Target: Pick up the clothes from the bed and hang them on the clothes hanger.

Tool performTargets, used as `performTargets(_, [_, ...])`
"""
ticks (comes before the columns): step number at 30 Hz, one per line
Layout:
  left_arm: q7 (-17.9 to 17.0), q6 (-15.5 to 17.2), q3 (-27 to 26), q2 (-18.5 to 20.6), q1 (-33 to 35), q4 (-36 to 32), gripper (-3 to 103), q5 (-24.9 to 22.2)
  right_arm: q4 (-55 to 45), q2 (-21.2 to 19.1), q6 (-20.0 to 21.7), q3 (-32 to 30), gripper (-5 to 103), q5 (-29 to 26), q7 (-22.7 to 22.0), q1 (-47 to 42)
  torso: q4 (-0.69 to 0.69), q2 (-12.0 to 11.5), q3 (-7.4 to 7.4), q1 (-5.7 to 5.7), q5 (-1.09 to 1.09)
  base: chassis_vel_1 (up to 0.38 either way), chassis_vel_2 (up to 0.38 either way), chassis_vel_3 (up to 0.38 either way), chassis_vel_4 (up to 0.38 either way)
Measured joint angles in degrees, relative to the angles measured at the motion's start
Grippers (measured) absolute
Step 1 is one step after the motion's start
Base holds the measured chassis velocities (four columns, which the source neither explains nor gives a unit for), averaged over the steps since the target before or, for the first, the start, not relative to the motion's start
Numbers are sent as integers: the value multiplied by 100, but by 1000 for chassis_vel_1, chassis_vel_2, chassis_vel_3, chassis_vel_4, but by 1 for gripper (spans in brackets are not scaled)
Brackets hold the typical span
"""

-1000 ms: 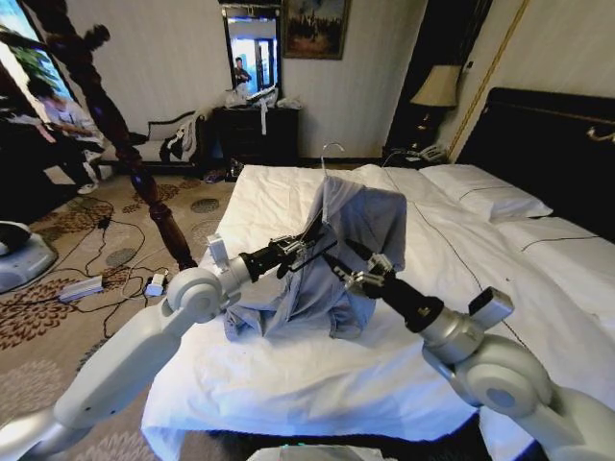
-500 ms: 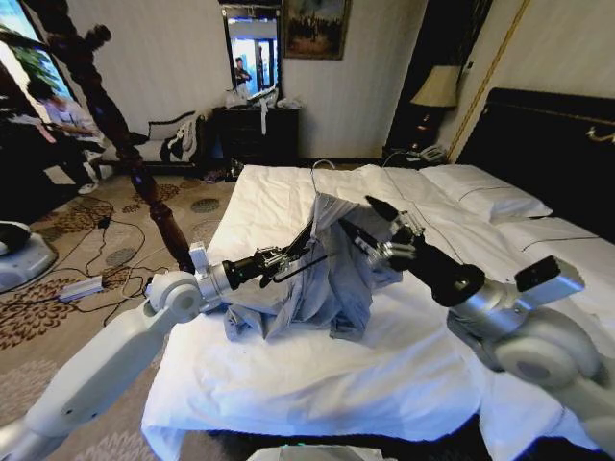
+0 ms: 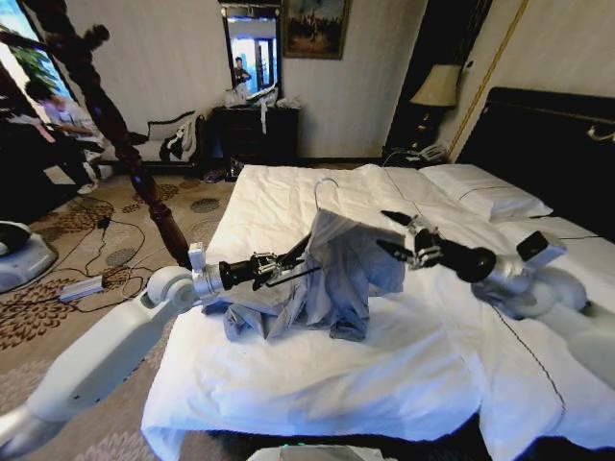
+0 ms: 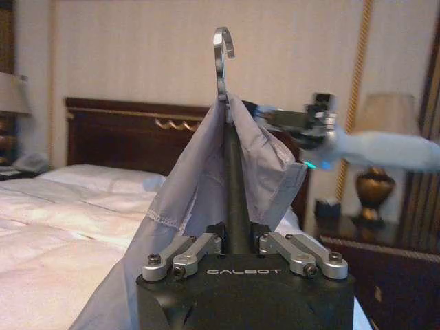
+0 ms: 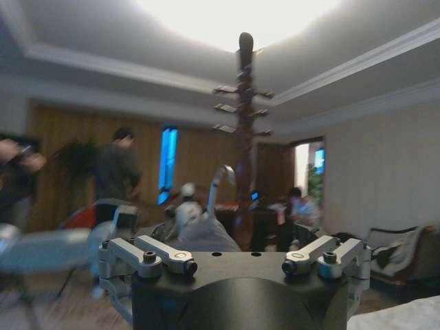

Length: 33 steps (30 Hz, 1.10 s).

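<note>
Already the grey shirt point(image 3: 336, 279) drapes over the hanger point(image 3: 325, 192) gripped by the left tool point(image 3: 279, 263) above the bed point(image 3: 317, 384), while the right tool point(image 3: 396, 235) hovers released beside it, sleeves unsorted.

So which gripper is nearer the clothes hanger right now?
Left. The left gripper grips the clothes hanger under the clothes; the right gripper hangs open beside them.
</note>
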State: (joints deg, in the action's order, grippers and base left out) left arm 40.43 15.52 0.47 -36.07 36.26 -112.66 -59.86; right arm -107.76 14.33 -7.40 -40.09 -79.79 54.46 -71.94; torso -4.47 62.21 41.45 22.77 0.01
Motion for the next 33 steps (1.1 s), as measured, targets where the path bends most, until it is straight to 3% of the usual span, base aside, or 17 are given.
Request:
performTargets(1, [0,0,0,0,0,0,18,0,0,0,0,0,100,0,0,0,0,0,0,0,0,0,0,0,0])
performTargets(6, [74,-2,84,310,-110,-326,18,-20,551,-84,431,23,100,382,1233,91,1,0,0,0,-2,0,0,0,0])
performTargets(9, [88,-3,111,406,-118,-418,18,-29,623,-94,570,62,100,459,1420,151,0,0,0,0,-1,0,0,0,0])
performTargets(16, [114,-2,162,487,-90,-582,18,-38,651,-94,813,125,100,791,1490,134,2,0,0,0,-1,0,0,0,0])
performTargets(27, [108,-2,294,60,-192,-389,18,22,1066,-176,994,191,100,1389,1701,259,1,0,0,0,-1,0,0,0,0])
performTargets(33, [130,-12,673,-81,-552,-285,18,32,1215,-213,1094,257,100,1507,1938,390,0,0,0,0,-1,0,0,0,0])
